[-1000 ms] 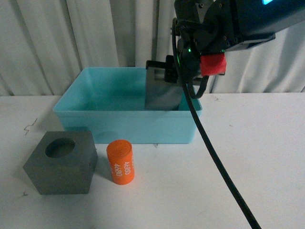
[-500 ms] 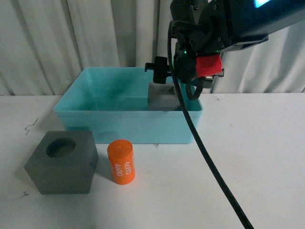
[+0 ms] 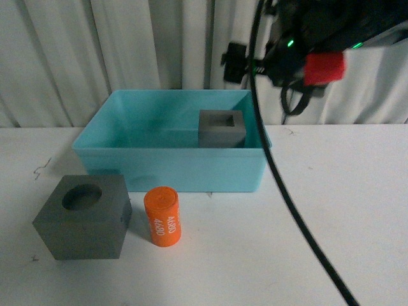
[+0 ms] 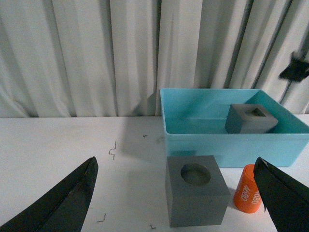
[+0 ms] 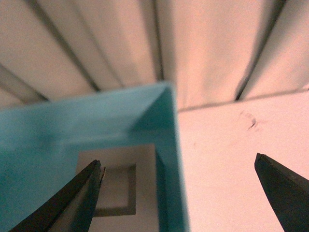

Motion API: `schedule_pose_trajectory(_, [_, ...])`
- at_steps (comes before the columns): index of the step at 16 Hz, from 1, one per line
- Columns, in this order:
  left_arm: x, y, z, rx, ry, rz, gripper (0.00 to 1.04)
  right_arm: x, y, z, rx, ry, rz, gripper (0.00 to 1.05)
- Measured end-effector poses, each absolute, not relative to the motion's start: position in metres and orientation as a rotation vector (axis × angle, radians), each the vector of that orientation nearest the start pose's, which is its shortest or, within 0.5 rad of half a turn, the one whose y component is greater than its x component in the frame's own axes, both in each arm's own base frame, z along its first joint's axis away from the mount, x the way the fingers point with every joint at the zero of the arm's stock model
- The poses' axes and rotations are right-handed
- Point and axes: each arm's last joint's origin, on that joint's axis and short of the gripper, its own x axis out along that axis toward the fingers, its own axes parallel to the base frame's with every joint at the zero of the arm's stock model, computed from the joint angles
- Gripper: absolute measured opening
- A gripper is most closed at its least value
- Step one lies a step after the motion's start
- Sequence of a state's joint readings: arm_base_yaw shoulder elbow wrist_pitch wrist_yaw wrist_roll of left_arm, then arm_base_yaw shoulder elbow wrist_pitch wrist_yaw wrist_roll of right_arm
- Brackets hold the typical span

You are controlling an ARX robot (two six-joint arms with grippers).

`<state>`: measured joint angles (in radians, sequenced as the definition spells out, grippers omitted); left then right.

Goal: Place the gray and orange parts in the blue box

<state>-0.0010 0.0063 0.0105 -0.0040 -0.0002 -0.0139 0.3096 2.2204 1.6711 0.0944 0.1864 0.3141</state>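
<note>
The gray cube with the square recess [image 3: 222,127] rests inside the blue box [image 3: 169,167], at its right end. It also shows in the left wrist view [image 4: 251,118] and the right wrist view [image 5: 118,188]. The gray cube with the round recess [image 3: 83,217] and the orange cylinder printed "4680" [image 3: 162,215] stand on the white table in front of the box. My right gripper [image 3: 255,64] is open and empty, high above the box's right end [image 5: 177,161]. My left gripper [image 4: 176,160] is open and empty, with the round-recess cube [image 4: 195,193] and the cylinder [image 4: 247,195] ahead of it.
The white table [image 3: 344,210] stretches right of the box. White curtains [image 3: 95,51] hang behind. My right arm's black cable [image 3: 287,191] hangs down across the right side of the front view. Small dark marks [image 4: 113,150] lie on the table.
My right gripper has let go of the square-recess cube, which now sits in the box. The gripper has risen up and to the right.
</note>
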Motion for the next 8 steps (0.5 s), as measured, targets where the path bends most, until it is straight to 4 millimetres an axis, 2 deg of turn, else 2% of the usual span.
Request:
schedule_pose_trajectory(4, [0.097,0.0,0.166,-0.014,-0.001,-0.001,0.98,0.463,0.123,0.231,0.234,0.363,0.035,0.98])
schedule_pose_trajectory(6, [0.097,0.0,0.166,-0.014,-0.001,-0.001,0.98,0.444,0.104,0.253,0.254,0.309,0.013,0.98])
schedule_pose_trajectory(8, [0.097,0.0,0.166,-0.014,-0.001,-0.001,0.98,0.416,0.08,0.274,0.277,0.249,-0.015,0.98])
